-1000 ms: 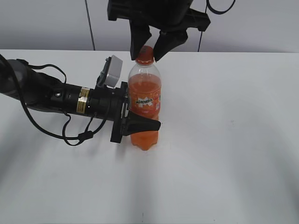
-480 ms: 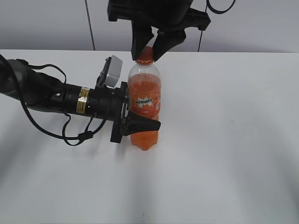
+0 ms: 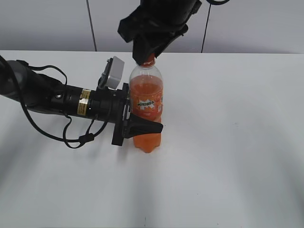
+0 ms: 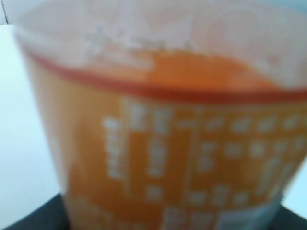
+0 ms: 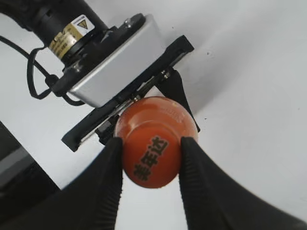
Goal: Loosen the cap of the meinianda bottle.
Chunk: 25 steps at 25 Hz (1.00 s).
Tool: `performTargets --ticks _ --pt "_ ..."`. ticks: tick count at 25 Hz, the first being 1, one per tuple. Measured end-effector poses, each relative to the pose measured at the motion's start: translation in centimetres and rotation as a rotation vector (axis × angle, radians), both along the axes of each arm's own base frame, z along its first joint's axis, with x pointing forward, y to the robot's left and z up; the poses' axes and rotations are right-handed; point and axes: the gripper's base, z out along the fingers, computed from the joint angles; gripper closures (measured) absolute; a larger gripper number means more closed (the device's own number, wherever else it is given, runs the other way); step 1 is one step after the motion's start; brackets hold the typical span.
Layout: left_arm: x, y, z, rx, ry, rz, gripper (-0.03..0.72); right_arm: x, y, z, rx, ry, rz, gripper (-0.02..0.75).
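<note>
The meinianda bottle (image 3: 146,107) stands upright on the white table, full of orange drink, with an orange Mirinda label. My left gripper (image 3: 135,124) lies level with the table and is shut on the bottle's lower body; in the left wrist view the blurred label (image 4: 192,163) fills the frame. My right gripper (image 3: 147,56) comes down from above and is shut on the orange cap (image 3: 148,60). In the right wrist view the cap (image 5: 151,153) with dark lettering sits clamped between the two black fingers of the right gripper (image 5: 149,155).
The white table (image 3: 237,142) spreads wide around the bottle. The left arm and its cables (image 3: 52,102) lie across the table's left side. A grey wall (image 3: 261,28) runs behind the table.
My right gripper's fingers have closed from straddling the cap to clamping it, and the wrist has turned about the cap. The bottle and left arm have not moved.
</note>
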Motion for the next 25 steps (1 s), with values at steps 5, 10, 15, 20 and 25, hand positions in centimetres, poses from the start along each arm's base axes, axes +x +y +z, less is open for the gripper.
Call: performTargets --ticks 5,10,15,20,25 --pt "-0.01 0.04 -0.01 0.001 -0.003 -0.003 0.275 -0.03 -0.02 0.08 -0.033 -0.065 0.170 0.465" --pt "-0.05 0.04 -0.02 0.002 -0.006 -0.009 0.275 -0.09 0.05 0.11 -0.059 -0.126 0.343 0.465" --pt "-0.13 0.12 -0.03 0.002 -0.014 -0.022 0.275 -0.22 0.12 0.19 -0.079 -0.190 0.536 0.467" --pt "-0.19 0.13 -0.04 0.004 -0.018 -0.031 0.275 -0.31 0.14 0.23 -0.103 -0.247 0.698 0.467" --pt "-0.22 0.13 -0.04 0.004 -0.020 -0.034 0.275 -0.35 0.14 0.27 -0.127 -0.299 0.832 0.467"
